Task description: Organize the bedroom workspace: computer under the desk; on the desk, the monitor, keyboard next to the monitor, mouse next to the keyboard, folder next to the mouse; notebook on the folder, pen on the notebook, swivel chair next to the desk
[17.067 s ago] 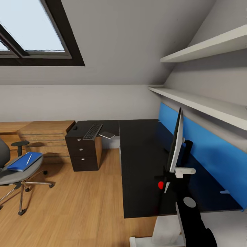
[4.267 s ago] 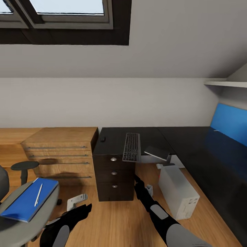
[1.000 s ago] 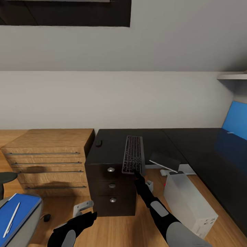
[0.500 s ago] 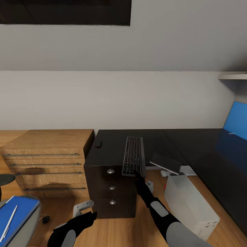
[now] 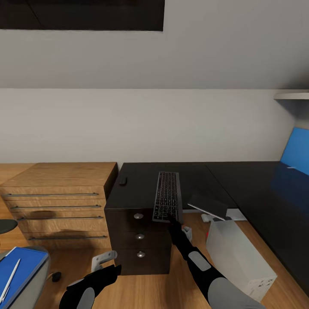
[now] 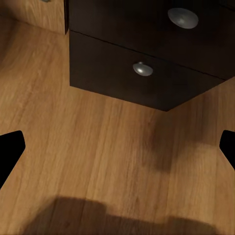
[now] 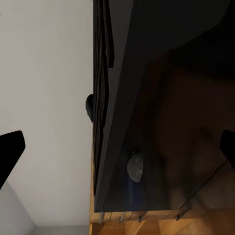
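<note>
The black desk [image 5: 141, 184] has the keyboard [image 5: 166, 201] lying on it, its near end jutting over the drawer unit [image 5: 138, 240]. The small mouse [image 5: 123, 180] sits to its left. A grey notebook [image 5: 209, 206] overhangs the desk's edge above the light-grey computer [image 5: 239, 257] on the floor. My right gripper [image 5: 174, 221] is open just below the keyboard's near end; its wrist view looks along the drawer front, past a knob [image 7: 135, 165] and the mouse [image 7: 89, 106]. My left gripper [image 6: 117, 147] hangs open over the floor. The blue folder [image 5: 19, 268] with the pen [image 5: 9, 277] lies on the swivel chair [image 5: 36, 281]. The monitor is out of view.
A light-wood chest of drawers [image 5: 56, 201] stands left of the desk. A blue wall panel [image 5: 296, 152] and a white shelf [image 5: 292, 94] are at the right. Bare wood floor [image 6: 98, 161] lies in front of the drawer unit.
The camera has crept slightly, so the chair and folder sit a little further into the lower left corner. Both arms hold the same pose.
</note>
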Motion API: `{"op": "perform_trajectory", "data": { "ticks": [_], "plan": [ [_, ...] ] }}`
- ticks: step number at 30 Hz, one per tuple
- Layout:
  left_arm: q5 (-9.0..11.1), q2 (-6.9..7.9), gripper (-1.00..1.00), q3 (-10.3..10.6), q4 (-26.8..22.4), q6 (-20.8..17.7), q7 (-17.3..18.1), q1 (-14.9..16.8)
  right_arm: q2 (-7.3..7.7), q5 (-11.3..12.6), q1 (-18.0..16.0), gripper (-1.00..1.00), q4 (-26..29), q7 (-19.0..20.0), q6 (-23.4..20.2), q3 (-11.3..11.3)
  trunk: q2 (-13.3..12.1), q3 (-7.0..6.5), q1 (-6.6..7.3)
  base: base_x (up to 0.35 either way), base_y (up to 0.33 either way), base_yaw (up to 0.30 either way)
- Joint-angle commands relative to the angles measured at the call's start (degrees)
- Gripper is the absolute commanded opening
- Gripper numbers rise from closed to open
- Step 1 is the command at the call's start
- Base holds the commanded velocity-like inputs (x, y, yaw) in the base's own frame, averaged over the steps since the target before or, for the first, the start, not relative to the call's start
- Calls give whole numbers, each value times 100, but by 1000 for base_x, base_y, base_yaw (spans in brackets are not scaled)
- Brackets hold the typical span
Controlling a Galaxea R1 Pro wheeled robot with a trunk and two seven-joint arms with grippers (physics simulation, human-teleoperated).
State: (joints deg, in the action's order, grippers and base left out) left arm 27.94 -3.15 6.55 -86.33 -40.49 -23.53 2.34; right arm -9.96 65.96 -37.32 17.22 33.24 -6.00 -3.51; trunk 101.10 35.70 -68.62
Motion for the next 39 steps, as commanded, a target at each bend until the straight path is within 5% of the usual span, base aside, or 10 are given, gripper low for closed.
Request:
{"op": "perform_trajectory", "data": {
  "ticks": [1, 20, 21, 31, 39],
  "plan": [
    [61, 0, 100, 4, -6, -12, -55, 4, -4, 38, -4, 100, -2, 22, -59, -34, 3, 6, 1, 0, 0, 0],
    [61, -1, 100, 12, 50, -12, -55, 4, -4, 22, -4, 100, 16, 17, -56, -27, 3, 6, 1, 34, 0, 0],
    [62, -1, 100, 13, 52, -12, -55, 4, -4, 22, -4, -100, 16, 17, -57, -27, 3, 6, 1, 3, 0, 0],
    [61, -1, 100, 13, 55, -12, -55, 4, -4, 13, -4, -100, 18, 24, -51, -18, 3, 6, 1, 0, 0, 0],
    [46, -1, 100, 13, 51, 6, -82, 4, -4, 13, -2, -100, 138, 100, -42, -9, -318, -138, 176, 0, 0, 0]
  ]
}}
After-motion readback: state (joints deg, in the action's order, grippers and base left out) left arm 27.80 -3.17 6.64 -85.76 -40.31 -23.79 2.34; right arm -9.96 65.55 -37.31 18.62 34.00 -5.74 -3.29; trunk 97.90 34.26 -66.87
